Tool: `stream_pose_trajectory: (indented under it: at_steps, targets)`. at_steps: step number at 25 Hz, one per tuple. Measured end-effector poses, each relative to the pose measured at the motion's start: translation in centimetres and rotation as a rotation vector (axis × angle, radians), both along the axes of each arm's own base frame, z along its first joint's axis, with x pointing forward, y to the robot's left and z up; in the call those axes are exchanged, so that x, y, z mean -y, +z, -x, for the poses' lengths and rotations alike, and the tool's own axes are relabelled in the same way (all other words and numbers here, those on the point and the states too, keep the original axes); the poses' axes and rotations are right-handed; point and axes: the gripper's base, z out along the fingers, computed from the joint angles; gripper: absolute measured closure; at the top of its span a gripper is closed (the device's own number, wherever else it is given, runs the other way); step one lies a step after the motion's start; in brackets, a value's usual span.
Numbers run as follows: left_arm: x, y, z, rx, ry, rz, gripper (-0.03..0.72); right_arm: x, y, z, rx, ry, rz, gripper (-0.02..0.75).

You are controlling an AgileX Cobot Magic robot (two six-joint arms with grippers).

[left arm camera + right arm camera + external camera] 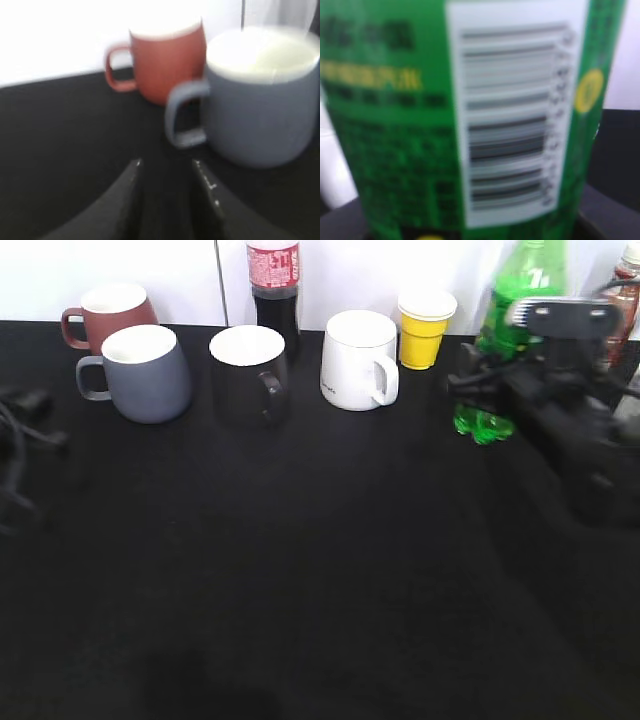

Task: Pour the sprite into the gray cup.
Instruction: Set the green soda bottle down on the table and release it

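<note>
The sprite point(522, 285) is a green bottle held up at the back right; its base point(483, 425) is off the black table. Its label with the white barcode patch fills the right wrist view point(510, 120). My right gripper point(495, 375) is around the bottle's lower half, its dark fingers flanking the label at the bottom corners point(470, 225), shut on it. The gray cup point(148, 375) stands at the back left, upright and empty, handle to the left. In the left wrist view the gray cup point(260, 115) is just ahead and right of my open, empty left gripper point(166, 165).
A maroon mug point(112, 312) stands behind the gray cup and also shows in the left wrist view point(167, 60). A black mug point(248, 370), cola bottle point(274, 285), white mug point(358, 360) and yellow cup point(425, 330) line the back. The left arm point(22, 435) is at the left edge.
</note>
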Motion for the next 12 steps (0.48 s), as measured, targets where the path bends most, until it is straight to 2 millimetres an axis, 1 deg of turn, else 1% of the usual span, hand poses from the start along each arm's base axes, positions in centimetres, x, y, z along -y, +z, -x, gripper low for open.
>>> stream_pose_trajectory:
  at_steps: [2, 4, 6, 7, 8, 10, 11, 12]
  targets:
    - [0.4, 2.0, 0.9, 0.0, -0.019, 0.007, 0.447, -0.4, -1.5, -2.2, -0.004, -0.015, 0.002, 0.301]
    - [0.5, 3.1, 1.5, -0.005, -0.026, 0.01, 0.447, -0.6, -2.3, -3.7, 0.005, -0.027, -0.001, 0.301]
    - [0.5, 3.6, 1.7, 0.001, -0.024, 0.013, 0.447, -0.6, -2.6, -4.5, 0.016, -0.032, -0.003, 0.301]
    - [0.5, 3.5, 1.8, -0.006, -0.024, 0.012, 0.447, -0.6, -2.7, -4.6, 0.02, -0.034, -0.001, 0.298]
    - [0.5, 3.5, 1.8, -0.008, -0.023, 0.013, 0.447, -0.6, -2.7, -4.6, 0.02, -0.034, -0.001, 0.265]
    - [0.5, 3.5, 1.8, -0.008, -0.023, 0.013, 0.447, -0.6, -2.9, -4.6, -0.001, -0.03, 0.002, 0.136]
    - [0.5, 3.5, 1.8, -0.008, -0.023, 0.013, 0.447, -0.6, -3.2, -4.5, -0.031, -0.027, 0.006, 0.1]
    - [0.5, 3.5, 1.8, -0.008, -0.023, 0.013, 0.447, -0.5, -3.0, -4.4, -0.052, -0.025, 0.009, 0.088]
